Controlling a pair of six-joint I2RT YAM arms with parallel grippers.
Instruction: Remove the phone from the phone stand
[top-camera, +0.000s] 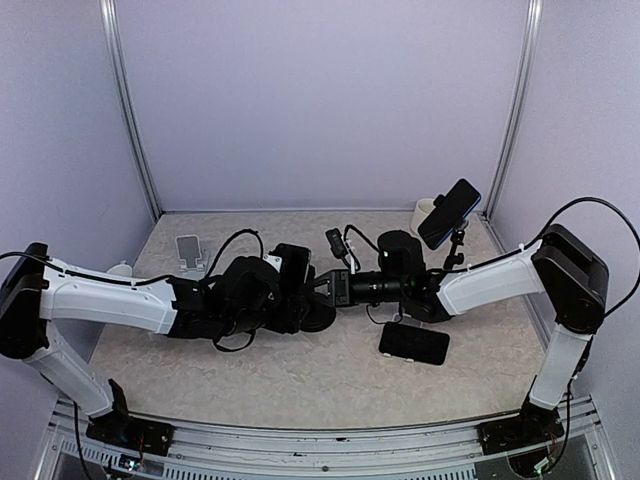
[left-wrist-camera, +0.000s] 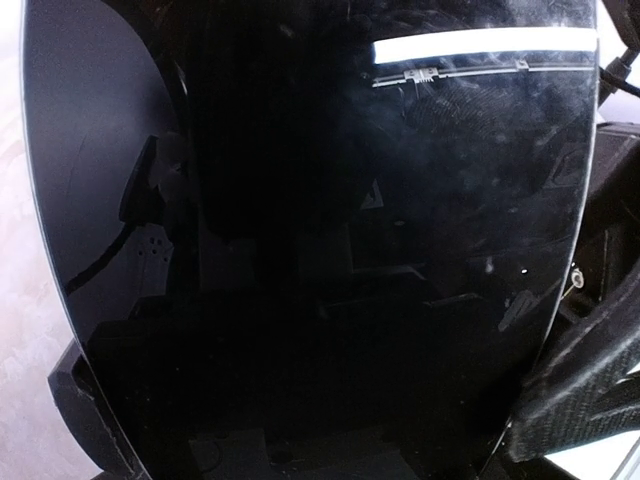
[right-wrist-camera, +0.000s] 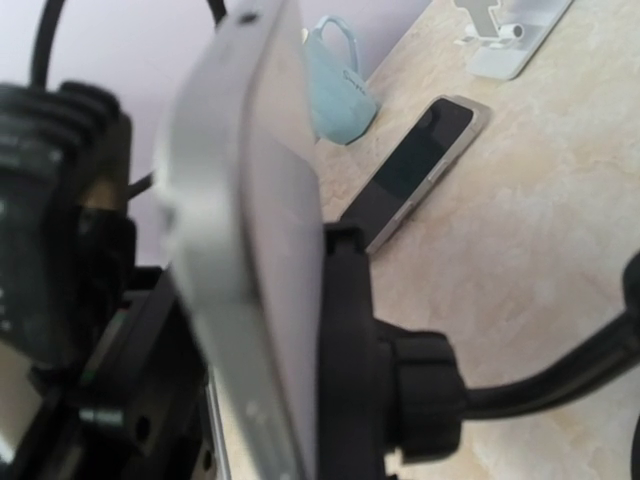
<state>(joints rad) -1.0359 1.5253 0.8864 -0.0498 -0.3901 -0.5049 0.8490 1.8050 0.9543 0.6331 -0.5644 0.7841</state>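
Beige marbled table sits inside pale lilac walls, with both arms reaching to its middle. Standing there is the phone stand, a black clamp on a ball joint. The phone is upright in the stand, its silver edge toward the right wrist camera. From the left wrist, the phone's dark glass fills nearly the whole view, with 1 strip of light mirrored near the top.

The left gripper is pressed close to the stand from the left, 1 finger showing at the phone's lower right edge. Its pincer is wide apart, clamped on the phone. The right gripper is just right of the stand, and I cannot tell its pincer state.

Behind and well right of the stand, a 2nd phone is tilted on a thin black holder, with a white cup just beside it. A 3rd phone lies flat, near the stand to its front right. A small white holder stands well left of the stand.
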